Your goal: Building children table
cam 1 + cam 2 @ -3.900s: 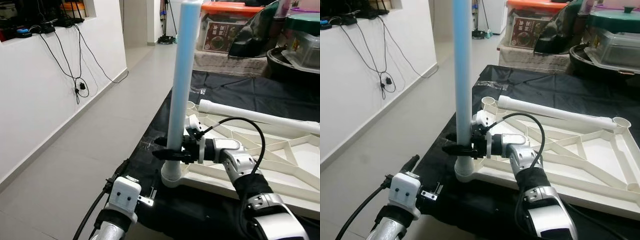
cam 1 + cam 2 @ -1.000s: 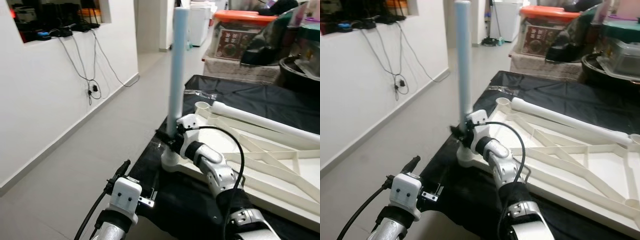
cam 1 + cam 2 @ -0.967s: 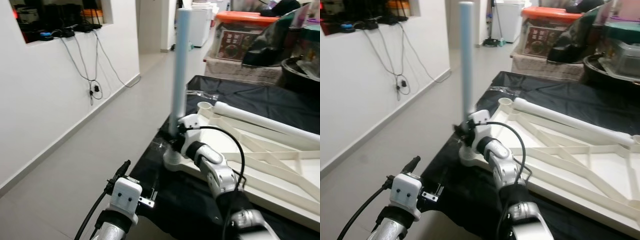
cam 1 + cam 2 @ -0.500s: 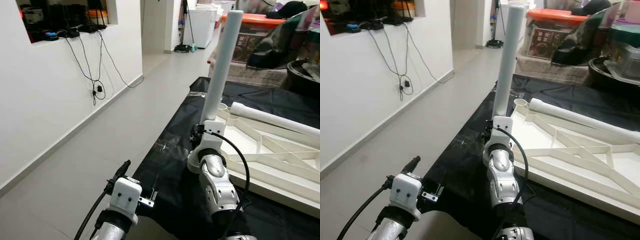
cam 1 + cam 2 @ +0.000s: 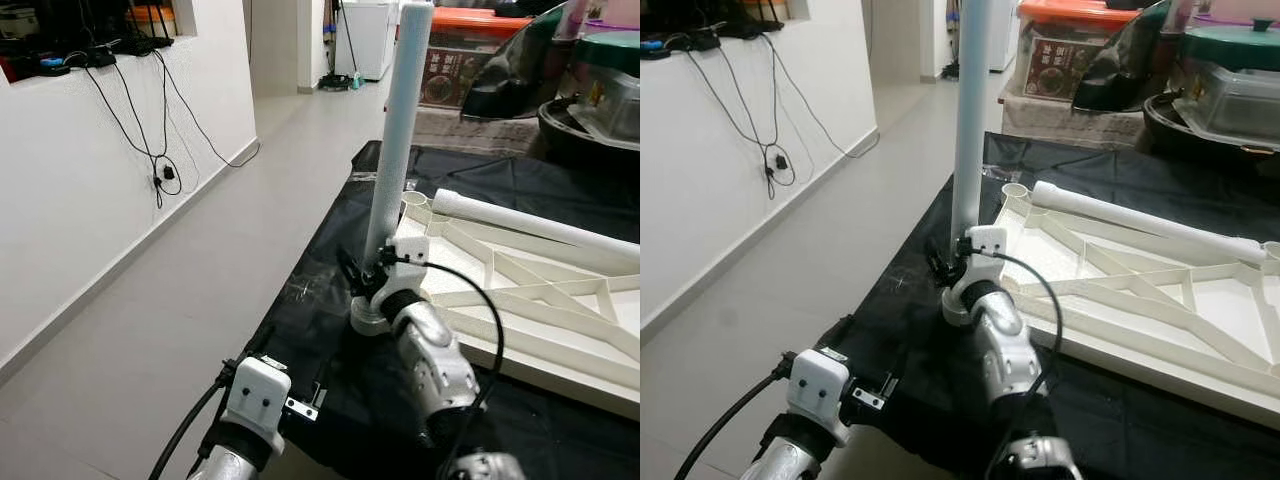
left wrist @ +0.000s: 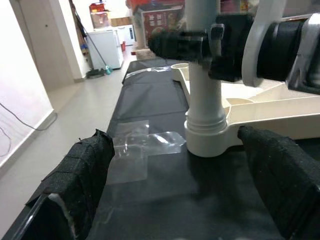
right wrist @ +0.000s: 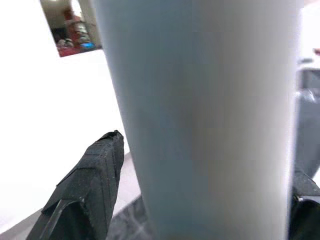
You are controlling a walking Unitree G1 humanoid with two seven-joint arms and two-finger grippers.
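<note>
One table leg [image 5: 398,130] is standing in the corner socket [image 6: 207,142], the right gripper [image 5: 366,275] open around it; a second leg [image 5: 1145,226] is lying unfitted; the left gripper [image 6: 175,200] is idling, released.

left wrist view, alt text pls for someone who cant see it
A pale cylindrical table leg stands in the corner socket of a cream plastic tabletop on black cloth, between the right gripper's open fingers. The left gripper is open.
</note>
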